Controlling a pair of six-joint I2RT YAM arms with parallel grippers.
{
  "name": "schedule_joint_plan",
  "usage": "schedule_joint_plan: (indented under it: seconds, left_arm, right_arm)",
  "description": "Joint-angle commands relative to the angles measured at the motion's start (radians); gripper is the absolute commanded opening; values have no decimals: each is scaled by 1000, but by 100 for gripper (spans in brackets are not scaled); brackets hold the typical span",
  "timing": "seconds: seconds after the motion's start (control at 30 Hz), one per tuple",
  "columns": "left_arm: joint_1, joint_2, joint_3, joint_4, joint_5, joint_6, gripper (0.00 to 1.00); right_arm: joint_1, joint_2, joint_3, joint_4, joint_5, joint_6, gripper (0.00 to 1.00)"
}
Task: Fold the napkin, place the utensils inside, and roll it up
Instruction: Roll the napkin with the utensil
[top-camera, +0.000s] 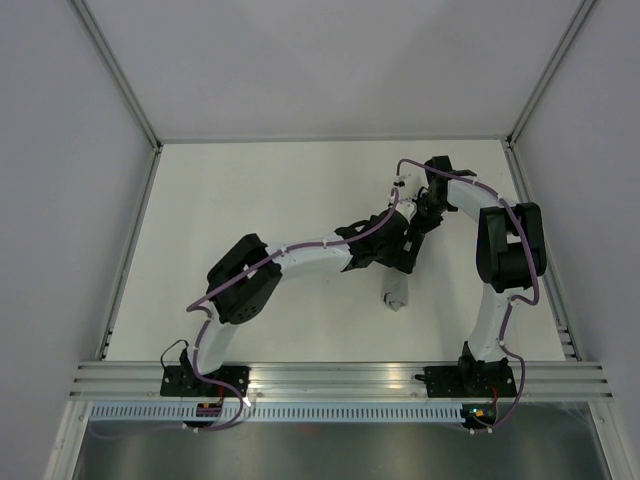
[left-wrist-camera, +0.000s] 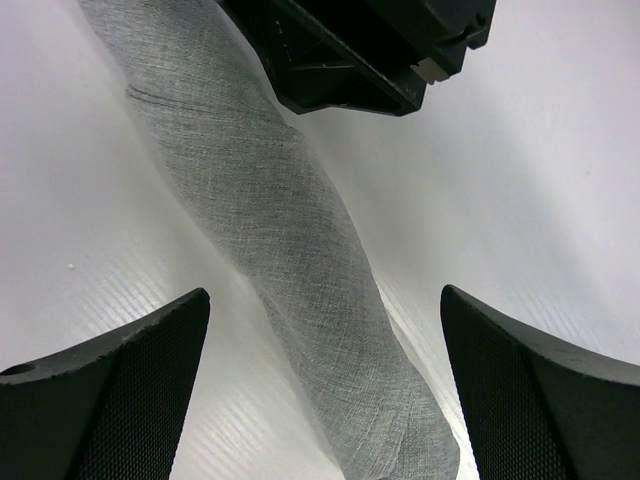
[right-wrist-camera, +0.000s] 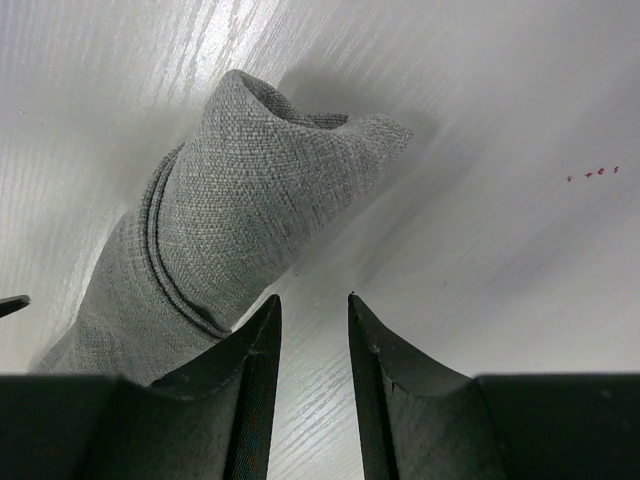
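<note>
Grey fabric napkin (top-camera: 396, 297) is rolled into a tight tube and lies on the white table (top-camera: 250, 190), right of centre; its near end pokes out below the two wrists in the top view; left gripper (left-wrist-camera: 322, 295) hovers over the roll's middle, fingers spread wide, one on each side of the tube, neither touching it; farther back, right gripper (right-wrist-camera: 313, 300) sits low by the roll's far end, fingers almost together with a thin gap, gripping nothing; the flared open end lies just ahead-left of its tips; contact unclear.
</note>
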Motion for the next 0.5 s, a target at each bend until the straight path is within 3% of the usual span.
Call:
schedule_joint_plan:
  seconds: [0.0, 0.47]
  left_arm:
    - [6, -76, -24, 17, -57, 34, 100]
    - [60, -207, -99, 17, -90, 23, 100]
  right_arm:
    - [4, -25, 18, 14, 32, 26, 39]
    - [3, -101, 30, 18, 107, 61, 45]
